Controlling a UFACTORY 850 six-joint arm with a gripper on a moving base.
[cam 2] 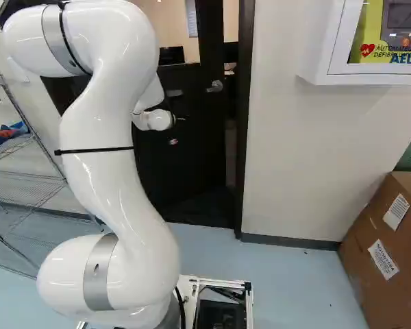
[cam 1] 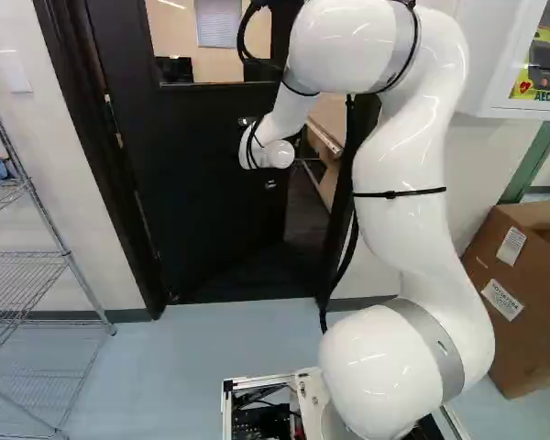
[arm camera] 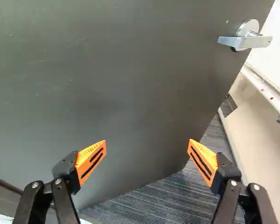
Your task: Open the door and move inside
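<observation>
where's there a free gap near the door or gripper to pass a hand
Between the spread fingers of the gripper, and upright between the handle edge of the door and its frame. It's crowded in front of the door, where the arm reaches.

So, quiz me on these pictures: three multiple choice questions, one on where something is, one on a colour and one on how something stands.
1. In the left base view, where is the wire rack?
A) Right of the door
B) Left of the door
C) In the doorway

2. What colour are the pads of the gripper?
A) Blue
B) Green
C) Orange

3. How does the door stand?
A) Partly open
B) Fully shut
C) Off its hinges

1 B: the rack is at that view's left edge, with the door to its right.
2 C: both fingers show orange in the wrist view.
3 A: carpet shows past its handle-side edge.
</observation>
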